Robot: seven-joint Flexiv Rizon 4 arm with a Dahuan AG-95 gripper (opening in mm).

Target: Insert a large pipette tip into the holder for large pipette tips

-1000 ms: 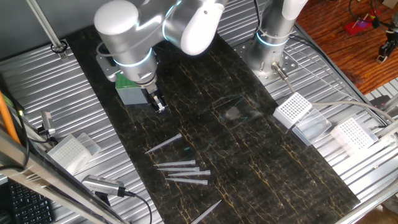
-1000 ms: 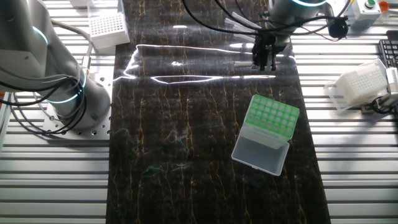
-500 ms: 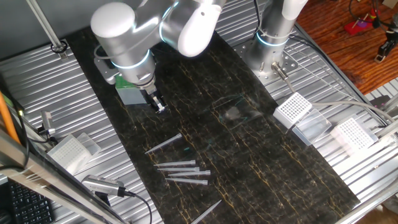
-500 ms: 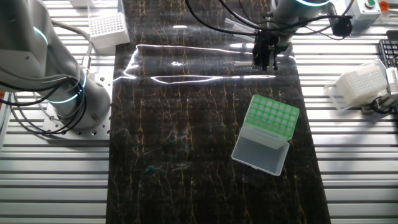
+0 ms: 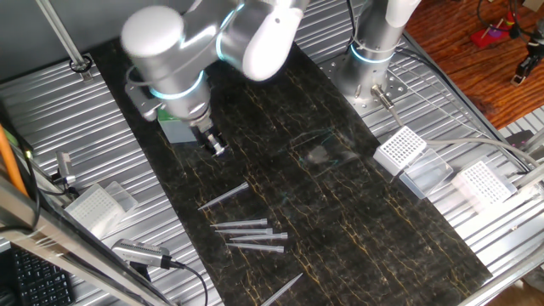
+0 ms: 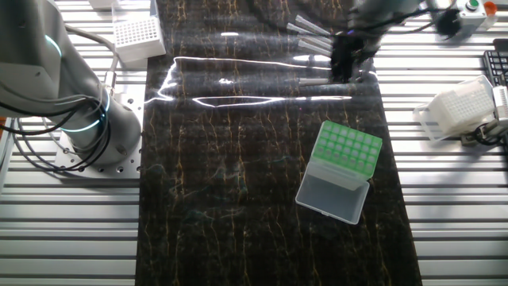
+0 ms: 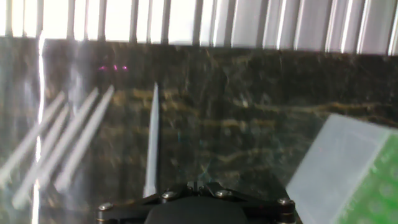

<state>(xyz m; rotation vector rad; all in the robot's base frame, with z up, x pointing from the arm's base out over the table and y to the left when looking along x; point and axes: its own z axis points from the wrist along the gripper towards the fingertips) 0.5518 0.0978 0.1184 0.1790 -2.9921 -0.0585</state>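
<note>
Several large pipette tips (image 5: 242,226) lie loose on the dark mat, one (image 5: 223,196) lying apart from the group. They also show in the hand view, one tip (image 7: 151,140) straight ahead and others (image 7: 74,146) to its left. The holder with the green rack (image 6: 347,148) stands on the mat with its pale lid (image 6: 332,193) open; the arm partly hides it in one fixed view (image 5: 177,129). It shows at the hand view's right edge (image 7: 339,171). My gripper (image 5: 217,146) hovers between the holder and the tips, fingers together, nothing seen in it. It is blurred in the other fixed view (image 6: 344,62).
White perforated racks with clear lids stand off the mat (image 5: 401,150) (image 5: 481,183) (image 5: 93,204). A second robot arm's base (image 6: 87,119) stands beside the mat. A small camera sits at the near left. Ribbed metal table (image 6: 71,230) surrounds the mat.
The arm has shifted slightly, carrying the gripper a little farther from the green holder toward the loose tips. Nothing on the mat has moved.
</note>
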